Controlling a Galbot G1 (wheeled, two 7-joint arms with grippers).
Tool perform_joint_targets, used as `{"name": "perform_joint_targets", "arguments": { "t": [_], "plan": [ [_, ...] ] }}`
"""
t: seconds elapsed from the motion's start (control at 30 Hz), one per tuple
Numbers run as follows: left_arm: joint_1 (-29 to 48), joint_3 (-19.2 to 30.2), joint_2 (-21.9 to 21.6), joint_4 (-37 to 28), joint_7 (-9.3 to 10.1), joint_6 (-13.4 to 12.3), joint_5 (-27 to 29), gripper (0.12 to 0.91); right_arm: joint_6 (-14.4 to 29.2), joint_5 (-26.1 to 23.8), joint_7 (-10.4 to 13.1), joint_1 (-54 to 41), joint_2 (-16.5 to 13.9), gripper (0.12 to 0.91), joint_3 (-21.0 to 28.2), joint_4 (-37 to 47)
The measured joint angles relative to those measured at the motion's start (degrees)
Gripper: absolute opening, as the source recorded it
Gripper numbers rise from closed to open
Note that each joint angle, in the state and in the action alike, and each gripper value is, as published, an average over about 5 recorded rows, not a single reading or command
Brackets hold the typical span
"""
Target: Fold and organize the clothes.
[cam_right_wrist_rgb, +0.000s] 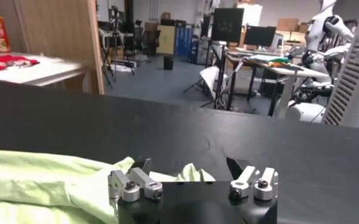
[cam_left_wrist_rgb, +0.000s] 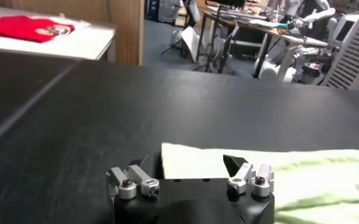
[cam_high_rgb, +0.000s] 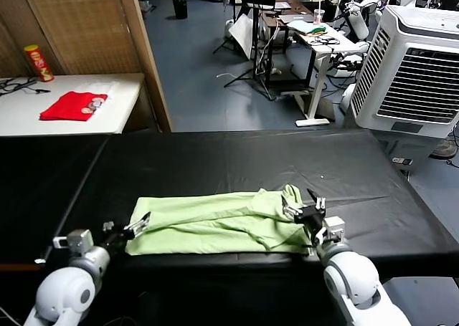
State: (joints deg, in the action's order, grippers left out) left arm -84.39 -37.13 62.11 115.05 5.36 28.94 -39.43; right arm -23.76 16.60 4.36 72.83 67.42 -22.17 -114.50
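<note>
Jaws spread on 2 grippers, left gripper (cam_high_rgb: 141,224) and right gripper (cam_high_rgb: 305,210), flanking 1 green shirt (cam_high_rgb: 215,222).

Lighting even and diffuse, overhead indoor source; picture quality fair.
The black desk (cam_high_rgb: 215,161) shows a faint sheen toward its far edge, with no hard glare. Shadows are soft and short under the green shirt (cam_high_rgb: 215,222) at the near edge. Wrist views render the background room soft. The head view bends slightly at its corners.
</note>
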Motion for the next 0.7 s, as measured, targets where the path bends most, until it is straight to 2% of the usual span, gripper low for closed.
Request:
{"name": "perform_joint_targets", "arguments": {
  "t": [0.1,0.2,0.5,0.57,0.7],
  "plan": [
    [-0.91,0.17,0.77,-0.75,-0.39,-0.72,0.69,0.791,0.32,-0.11,-0.41,0.33,-0.03,0.798,-0.13,-0.29],
    [-1.27,0.3,1.41,-1.5,-0.77,-1.04,0.64,0.706,0.77,-0.44,-0.72,0.45,-0.04,0.798,-0.33,-0.11],
    [-1.22,1.32,2.46,-1.68,-1.6,-1.33,1.36,0.216,1.85,-2.77,-1.22,0.42,0.83,0.798,-0.27,0.76],
    [-1.04,1.47,2.22,-1.84,-2.08,-2.13,3.64,0.16,1.9,-3.04,-1.22,0.48,1.19,0.798,-0.27,0.73],
    [-0.93,1.07,1.03,-1.93,-2.8,-4.59,12.55,0.161,1.99,-3.25,-1.18,0.81,1.47,0.798,-0.67,0.49]
  ]
}}
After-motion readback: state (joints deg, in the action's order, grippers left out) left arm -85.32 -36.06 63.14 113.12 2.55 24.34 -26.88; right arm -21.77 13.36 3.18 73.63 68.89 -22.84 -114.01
